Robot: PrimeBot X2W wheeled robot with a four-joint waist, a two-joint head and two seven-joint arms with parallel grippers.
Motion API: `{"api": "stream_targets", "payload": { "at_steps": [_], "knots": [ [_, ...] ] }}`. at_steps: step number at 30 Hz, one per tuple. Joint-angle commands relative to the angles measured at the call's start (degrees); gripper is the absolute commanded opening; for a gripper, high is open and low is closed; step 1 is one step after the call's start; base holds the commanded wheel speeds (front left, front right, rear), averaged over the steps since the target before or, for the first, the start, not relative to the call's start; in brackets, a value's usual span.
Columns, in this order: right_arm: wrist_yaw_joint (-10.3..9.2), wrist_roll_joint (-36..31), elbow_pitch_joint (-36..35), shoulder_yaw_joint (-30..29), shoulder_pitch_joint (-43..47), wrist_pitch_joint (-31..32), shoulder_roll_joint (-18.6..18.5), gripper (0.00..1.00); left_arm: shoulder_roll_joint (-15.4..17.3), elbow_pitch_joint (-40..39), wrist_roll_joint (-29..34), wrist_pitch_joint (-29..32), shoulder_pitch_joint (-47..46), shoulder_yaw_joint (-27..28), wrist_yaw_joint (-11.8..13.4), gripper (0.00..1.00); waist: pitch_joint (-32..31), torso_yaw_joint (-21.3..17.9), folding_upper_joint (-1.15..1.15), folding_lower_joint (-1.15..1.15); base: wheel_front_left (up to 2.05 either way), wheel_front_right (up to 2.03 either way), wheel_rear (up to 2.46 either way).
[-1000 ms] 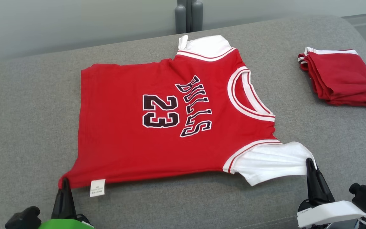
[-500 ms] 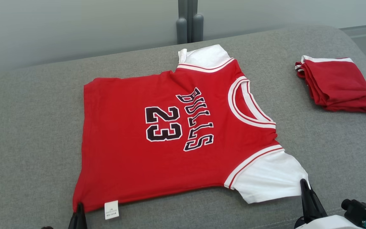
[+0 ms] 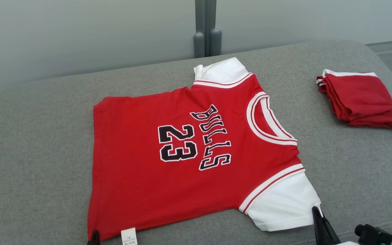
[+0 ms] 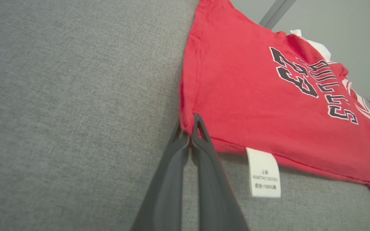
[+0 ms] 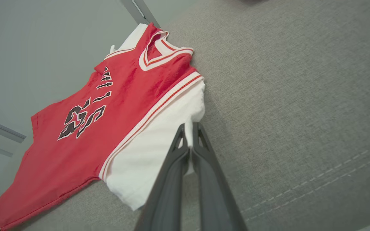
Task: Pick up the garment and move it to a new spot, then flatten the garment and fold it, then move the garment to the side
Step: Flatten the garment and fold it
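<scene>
Pinching one flat red knit shirt [image 3: 141, 190] at its near left hem corner, left gripper [image 4: 191, 126] clamped; right gripper [image 5: 189, 128] clamped on white sleeve. Shirt lies mid-cushion [image 3: 29, 153], grey weave. One folded red garment [image 3: 362, 98] far right.

Surface and clearance, 6 items.
1. Grey cushion [image 3: 29, 153], left part: open fabric from the jersey's hem out to the left edge; free passage.
2. Centre: red jersey [image 3: 131, 177], spread flat and low, covering the middle.
3. Strip between the collar and the folded red garment [image 3: 362, 102]: bare cushion, passable.
4. Far right: the folded garment, a low stack near the cushion's edge.
5. Rear: 2 grey posts [image 3: 207, 41] and wall close behind, blocking reach beyond the far sleeve.
6. Near edge: left gripper [image 4: 189, 128] pinched on the hem corner, right gripper [image 5: 189, 128] on the white sleeve; bare cushion between them.
</scene>
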Motion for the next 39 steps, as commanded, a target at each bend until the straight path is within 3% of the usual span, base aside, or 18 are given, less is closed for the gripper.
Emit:
{"api": "stream_targets", "payload": {
  "at_steps": [1, 14, 20, 28, 39],
  "knots": [
    [-0.04, 0.3, 0.3, 0.4, 0.1, -0.1, -0.3, 0.0, 0.3, 0.5, 0.1, -0.2, -1.4, -0.1, -0.3, 0.0, -0.3, 0.0, 0.0, 0.0, 0.0, 0.0, 0.0],
    [-0.04, 0.7, 1.1, 1.6, -0.1, -0.1, -0.2, 0.0, 0.3, -1.7, 0.7, -0.2, 0.9, 1.0, -1.0, 0.0, -0.6, 0.0, 0.0, 0.0, 0.0, 0.0, 0.0],
    [-0.03, 2.6, -0.4, 1.8, -1.5, -0.1, -0.2, 0.0, 0.3, -5.2, -2.5, -0.2, 0.9, -0.5, -1.1, 0.0, -0.2, 0.2, 0.0, 0.0, 0.0, 0.0, 0.0],
    [-0.02, 3.6, -0.8, 2.6, -6.2, -0.1, -1.3, 0.0, 0.3, -5.8, -7.1, -0.1, -7.8, -3.4, -1.0, 0.0, 0.3, 0.6, 0.0, 0.0, 0.0, 0.0, 0.0],
    [-0.02, 3.9, 7.4, 3.2, -19.3, -0.1, -1.4, 0.0, 0.3, 1.2, -9.5, -0.1, -20.1, -2.7, 0.7, 0.0, 3.5, 0.4, 0.0, 0.0, 0.0, 0.0, 0.0]
  ]
}}
